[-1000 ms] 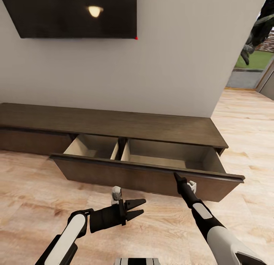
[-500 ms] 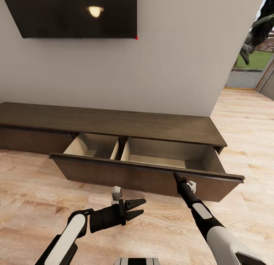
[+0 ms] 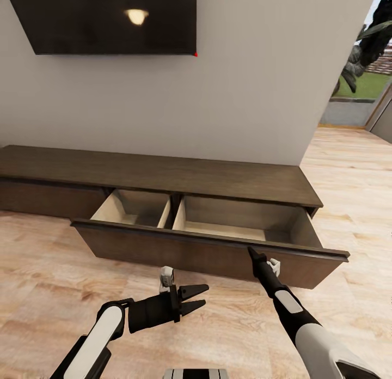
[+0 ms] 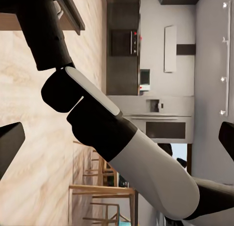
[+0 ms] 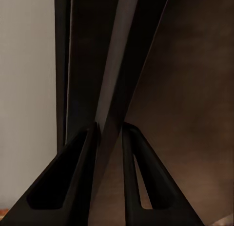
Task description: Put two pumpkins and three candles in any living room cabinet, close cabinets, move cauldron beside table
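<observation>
Little had changed beyond a slight camera shift: the right gripper [image 3: 252, 252] stayed clamped on the cabinet [image 3: 163, 175] drawer's [image 3: 207, 254] rim (drawer open, empty), left gripper [image 3: 202, 296] apart below it.

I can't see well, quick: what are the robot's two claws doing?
Left gripper: open, holding nothing.
Right gripper: shut on the drawer front.

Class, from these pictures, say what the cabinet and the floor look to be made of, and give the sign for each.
Cabinet: seemingly dark brown wood, matte, with faint grain streaks; its open drawer is paler beige inside. Floor: light wood planks, judging by grain and board seams.
</observation>
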`<state>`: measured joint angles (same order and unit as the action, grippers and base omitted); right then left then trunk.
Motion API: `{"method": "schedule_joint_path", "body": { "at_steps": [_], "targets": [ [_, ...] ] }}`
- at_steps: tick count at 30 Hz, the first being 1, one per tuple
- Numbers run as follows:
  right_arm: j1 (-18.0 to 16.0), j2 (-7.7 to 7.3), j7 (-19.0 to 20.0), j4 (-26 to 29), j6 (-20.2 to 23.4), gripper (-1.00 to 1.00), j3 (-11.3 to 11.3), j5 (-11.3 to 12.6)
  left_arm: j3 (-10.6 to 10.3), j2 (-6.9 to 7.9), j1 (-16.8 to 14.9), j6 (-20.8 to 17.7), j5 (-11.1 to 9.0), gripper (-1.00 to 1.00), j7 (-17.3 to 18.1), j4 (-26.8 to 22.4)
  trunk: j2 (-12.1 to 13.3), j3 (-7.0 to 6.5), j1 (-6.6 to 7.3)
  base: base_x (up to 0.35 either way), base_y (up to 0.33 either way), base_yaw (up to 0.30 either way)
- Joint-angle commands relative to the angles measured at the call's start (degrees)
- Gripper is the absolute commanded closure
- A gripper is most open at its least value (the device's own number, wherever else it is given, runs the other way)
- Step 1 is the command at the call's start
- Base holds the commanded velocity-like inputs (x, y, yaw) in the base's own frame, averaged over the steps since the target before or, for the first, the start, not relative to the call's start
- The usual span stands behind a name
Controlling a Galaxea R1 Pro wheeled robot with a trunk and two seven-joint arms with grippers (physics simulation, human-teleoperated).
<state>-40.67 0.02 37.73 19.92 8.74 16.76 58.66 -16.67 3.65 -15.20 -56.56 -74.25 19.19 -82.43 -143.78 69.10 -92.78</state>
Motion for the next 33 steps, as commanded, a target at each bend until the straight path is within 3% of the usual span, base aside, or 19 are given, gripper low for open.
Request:
{"method": "schedule_joint_path", "body": {
  "at_steps": [1,33],
  "targets": [
    [-0.02,-1.34,0.42,0.03,0.65,1.0,1.25,1.37,-0.03,0.04,-0.01,-0.04,0.33,-1.0,0.41,-0.01,-0.02,0.05,0.03,-0.164,0.0,0.0],
    [-0.02,-1.34,0.27,0.03,0.43,1.0,1.25,1.37,0.02,0.04,0.0,-0.04,0.33,-1.0,0.41,-0.01,-0.02,0.05,0.03,-0.035,0.0,0.0]
  ]
}}
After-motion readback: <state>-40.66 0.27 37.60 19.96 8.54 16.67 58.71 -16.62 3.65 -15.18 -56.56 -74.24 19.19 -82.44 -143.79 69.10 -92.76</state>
